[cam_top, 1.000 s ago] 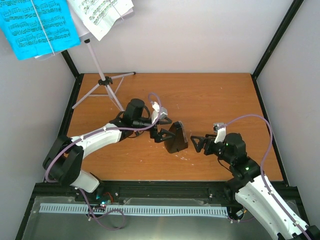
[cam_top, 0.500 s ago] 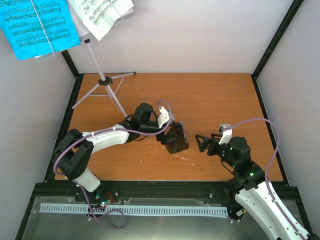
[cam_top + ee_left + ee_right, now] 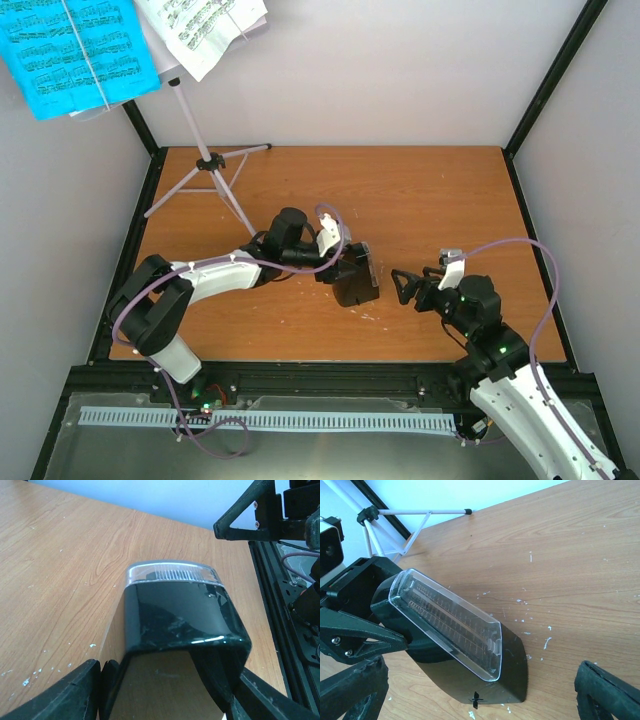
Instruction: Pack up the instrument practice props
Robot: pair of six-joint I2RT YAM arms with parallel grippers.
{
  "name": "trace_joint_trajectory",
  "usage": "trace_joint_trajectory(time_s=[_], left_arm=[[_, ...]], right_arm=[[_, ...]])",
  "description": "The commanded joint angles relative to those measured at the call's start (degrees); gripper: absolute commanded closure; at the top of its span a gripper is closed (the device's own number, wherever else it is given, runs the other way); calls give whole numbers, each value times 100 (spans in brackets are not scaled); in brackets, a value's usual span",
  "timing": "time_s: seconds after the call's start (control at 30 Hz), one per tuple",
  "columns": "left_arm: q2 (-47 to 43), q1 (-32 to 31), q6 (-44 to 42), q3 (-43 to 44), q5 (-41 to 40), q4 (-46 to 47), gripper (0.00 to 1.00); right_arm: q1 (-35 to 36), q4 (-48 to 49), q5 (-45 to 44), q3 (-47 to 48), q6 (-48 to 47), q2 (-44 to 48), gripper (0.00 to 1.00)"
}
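- Top view: one metronome (image 3: 355,283) is standing mid-surface (image 3: 440,190), between the two arms. The left fingers (image 3: 337,270) are straddling it. The right fingers (image 3: 402,279) are hanging spread and empty just beside it, judged to be waiting to steady or receive it. One stand (image 3: 207,163) is standing at the far left corner, carrying two visible sheets (image 3: 75,55), one blue and one white. All are sitting unpacked.
- Left wrist view: one finger (image 3: 65,695) is flanking each black side of the metronome, at its walls. They are judged to be pinching it. Taking the sides is judged to be sparing the clear cover.
- Right wrist view: these fingers are standing wide apart, holding nothing. The cover is facing them.
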State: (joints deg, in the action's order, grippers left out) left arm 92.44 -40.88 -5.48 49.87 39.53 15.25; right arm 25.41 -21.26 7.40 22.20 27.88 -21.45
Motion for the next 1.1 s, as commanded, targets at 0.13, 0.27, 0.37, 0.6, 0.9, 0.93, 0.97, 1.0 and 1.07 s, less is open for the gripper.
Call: trace_joint_trajectory(time_s=[0.13, 0.27, 0.37, 0.6, 0.9, 0.93, 0.97, 1.0, 1.07], left_arm=[[24, 69, 248, 48, 386, -381, 52], [-17, 421, 369, 146, 913, -636, 56], [0, 587, 264, 295, 1061, -1086, 59], [-3, 801, 100, 421, 1280, -1573, 60], [241, 936, 118, 702, 1585, -1865, 60], [248, 933, 127, 719, 1588, -1869, 60], [259, 940, 133, 736, 1580, -1882, 60], [278, 942, 132, 762, 1572, -1913, 60], [314, 944, 125, 802, 1534, -1973, 60]], right_arm=[[-27, 259, 122, -298, -181, 165, 0], [-28, 674, 687, -424, -430, -98, 0], [-14, 1301, 1233, -643, -480, -589, 0], [632, 2686, 934, -1110, -948, -1602, 0], [1680, 3770, -491, -1324, -1371, -2616, 0], [1773, 3820, -637, -1307, -1425, -2779, 0], [1844, 3886, -724, -1297, -1463, -2913, 0], [1893, 3958, -762, -1285, -1505, -3031, 0], [1993, 4059, -884, -1279, -1583, -3244, 0]])
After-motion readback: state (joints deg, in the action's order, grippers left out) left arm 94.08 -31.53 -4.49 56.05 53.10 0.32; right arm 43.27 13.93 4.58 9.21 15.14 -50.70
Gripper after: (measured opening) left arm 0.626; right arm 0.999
